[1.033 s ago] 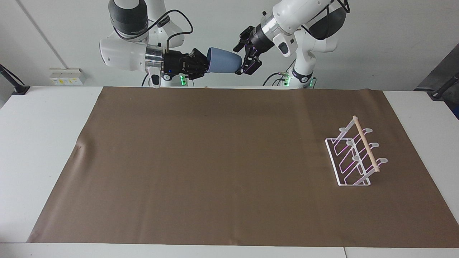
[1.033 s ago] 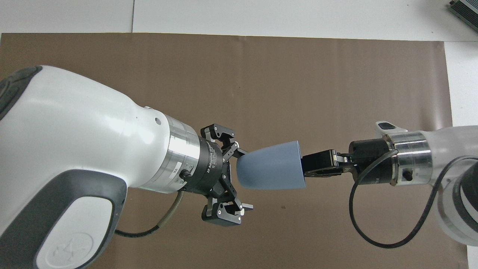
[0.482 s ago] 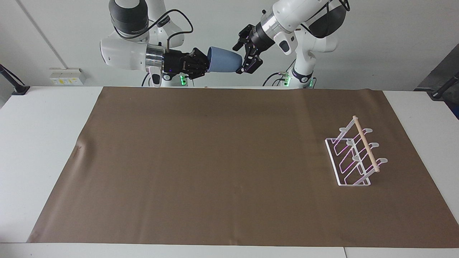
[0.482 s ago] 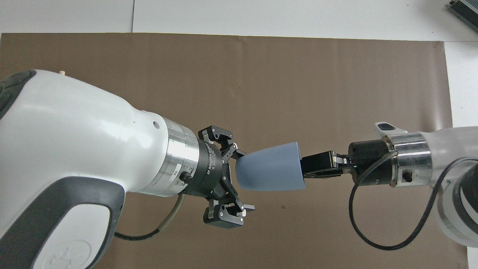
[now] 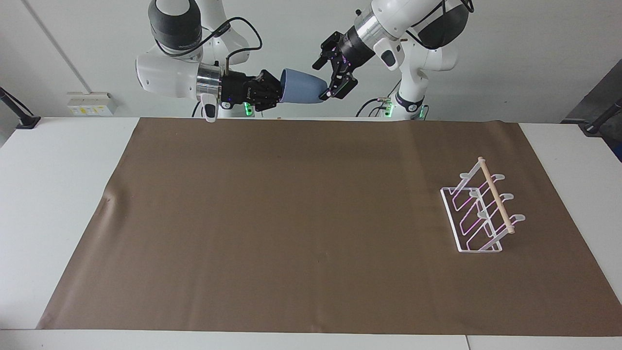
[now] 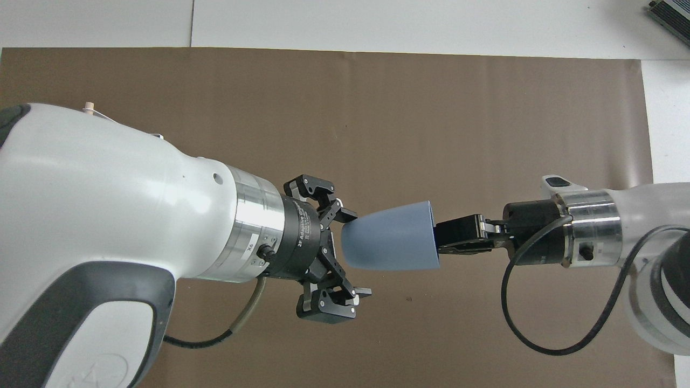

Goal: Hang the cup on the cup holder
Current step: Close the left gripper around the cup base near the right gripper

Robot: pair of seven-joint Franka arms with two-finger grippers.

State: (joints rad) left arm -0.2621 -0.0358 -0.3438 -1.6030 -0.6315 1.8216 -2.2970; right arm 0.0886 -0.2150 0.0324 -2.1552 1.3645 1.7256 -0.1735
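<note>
The light-blue cup [image 5: 301,86] is held on its side in the air over the mat's edge nearest the robots. My right gripper [image 5: 276,92] is shut on its rim; in the overhead view [image 6: 439,241] its fingers pinch the rim of the cup [image 6: 388,242]. My left gripper [image 5: 324,81] is open, its jaws standing either side of the cup's narrow base without closing on it, as also shows in the overhead view [image 6: 357,253]. The white wire cup holder [image 5: 478,214] with its wooden dowel stands on the mat toward the left arm's end.
A brown mat [image 5: 291,218] covers most of the white table [image 5: 48,194]. In the overhead view only the dowel's tip [image 6: 90,106] shows above the left arm, which hides the rest of the cup holder.
The left arm has drawn back a little toward the robots, uncovering the dowel's tip in the overhead view. Its gripper rose slightly and stays open at the cup's base. The right gripper keeps its hold.
</note>
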